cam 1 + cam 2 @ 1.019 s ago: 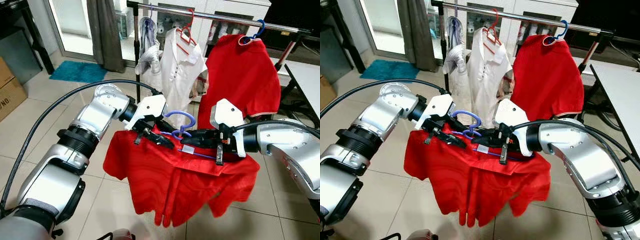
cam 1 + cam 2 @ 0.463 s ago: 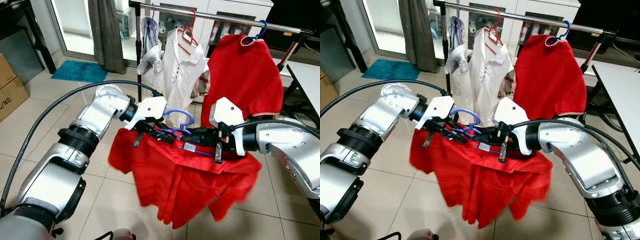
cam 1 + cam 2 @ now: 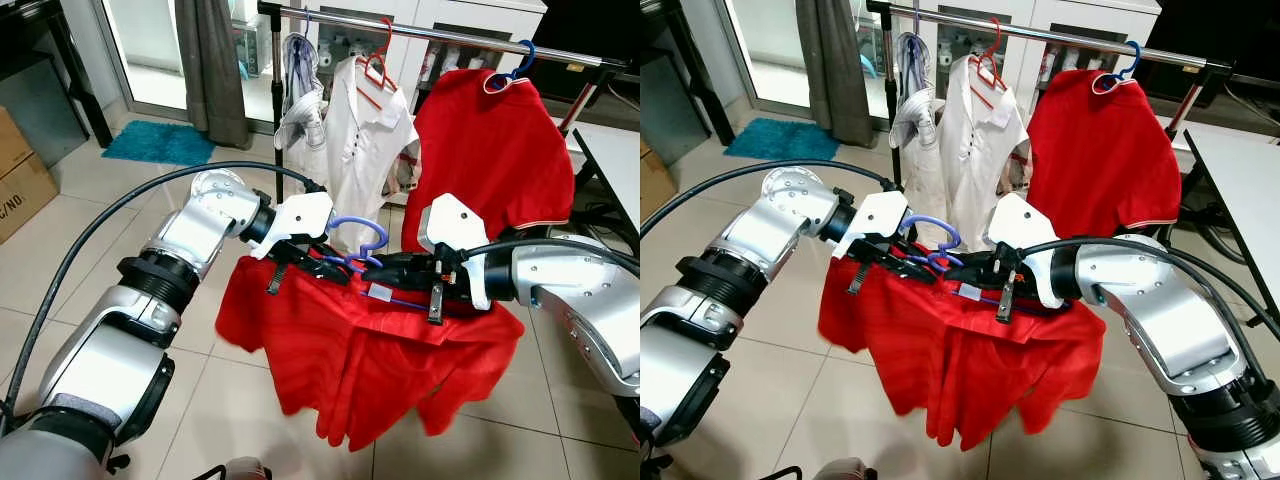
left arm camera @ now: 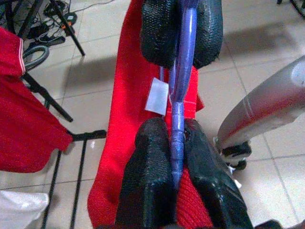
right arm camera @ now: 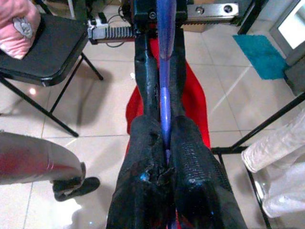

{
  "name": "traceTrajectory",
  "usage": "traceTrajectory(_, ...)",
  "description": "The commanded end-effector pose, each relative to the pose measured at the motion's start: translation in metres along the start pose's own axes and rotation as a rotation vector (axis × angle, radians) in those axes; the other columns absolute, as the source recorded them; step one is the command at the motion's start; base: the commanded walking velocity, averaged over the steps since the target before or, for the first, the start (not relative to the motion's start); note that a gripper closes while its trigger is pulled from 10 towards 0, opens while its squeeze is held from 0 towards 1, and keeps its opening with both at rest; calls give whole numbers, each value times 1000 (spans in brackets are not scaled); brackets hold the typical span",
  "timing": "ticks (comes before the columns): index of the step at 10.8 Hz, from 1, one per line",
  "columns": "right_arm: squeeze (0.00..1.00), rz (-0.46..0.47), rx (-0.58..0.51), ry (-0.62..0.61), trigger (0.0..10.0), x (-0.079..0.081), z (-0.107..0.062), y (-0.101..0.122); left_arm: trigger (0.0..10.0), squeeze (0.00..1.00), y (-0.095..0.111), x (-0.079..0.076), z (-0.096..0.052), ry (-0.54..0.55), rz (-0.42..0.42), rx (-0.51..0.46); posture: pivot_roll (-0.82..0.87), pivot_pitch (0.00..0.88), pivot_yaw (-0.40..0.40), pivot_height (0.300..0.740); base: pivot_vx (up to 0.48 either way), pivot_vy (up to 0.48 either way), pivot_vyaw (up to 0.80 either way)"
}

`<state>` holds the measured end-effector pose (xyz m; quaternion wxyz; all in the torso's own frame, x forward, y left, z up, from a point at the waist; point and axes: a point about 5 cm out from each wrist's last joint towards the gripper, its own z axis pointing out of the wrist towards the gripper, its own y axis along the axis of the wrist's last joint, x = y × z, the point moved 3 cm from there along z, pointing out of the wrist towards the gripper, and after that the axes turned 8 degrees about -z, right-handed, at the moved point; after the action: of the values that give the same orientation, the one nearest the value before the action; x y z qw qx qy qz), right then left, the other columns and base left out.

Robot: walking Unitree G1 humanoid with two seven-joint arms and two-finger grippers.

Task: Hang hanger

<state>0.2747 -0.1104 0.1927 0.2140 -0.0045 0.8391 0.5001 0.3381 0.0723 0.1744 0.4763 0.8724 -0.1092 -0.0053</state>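
Observation:
Both grippers hold a purple hanger (image 3: pixel 357 220) draped with a red shirt (image 3: pixel 380 370), in front of me at chest height. My left gripper (image 3: pixel 338 272) is shut on the hanger's bar from the left. My right gripper (image 3: pixel 377 270) is shut on the same bar from the right, tip to tip with the left. The hook stands up between them, below the clothes rail (image 3: pixel 450 35). In the left wrist view the purple bar (image 4: pixel 177 119) runs between the black pads (image 4: pixel 147 176). The right wrist view shows the bar (image 5: pixel 164 100) pinched the same way.
On the rail hang a grey-white garment (image 3: pixel 298 100), a white shirt (image 3: pixel 360 140) on a red hanger and a red shirt (image 3: pixel 490 150) on a blue hanger. Cardboard boxes (image 3: pixel 15 180) stand at the left, a teal mat (image 3: pixel 155 143) behind, and a white table (image 3: pixel 615 150) at the right.
The red shirt has swung under the hanger and its left hem now hangs a little higher. Both grippers keep their hold at about the same place. The view shifted slightly.

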Motion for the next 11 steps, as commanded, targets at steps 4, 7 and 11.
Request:
traceTrajectory(4,1000,28,-44,-3,10000,-4,-12,8,0,0,-17,-1,-11,54,-102,-15,59,0,-15,740,0,0,0)
traceTrajectory(7,1000,43,-16,-174,10000,-31,-37,0,0,0,-43,1,-21,183,-181,36,64,0,-25,740,0,0,0)
traceTrajectory(11,1000,308,107,-623,10000,-51,-28,-41,0,0,-41,16,-28,416,-211,-75,51,0,-13,740,0,0,0)
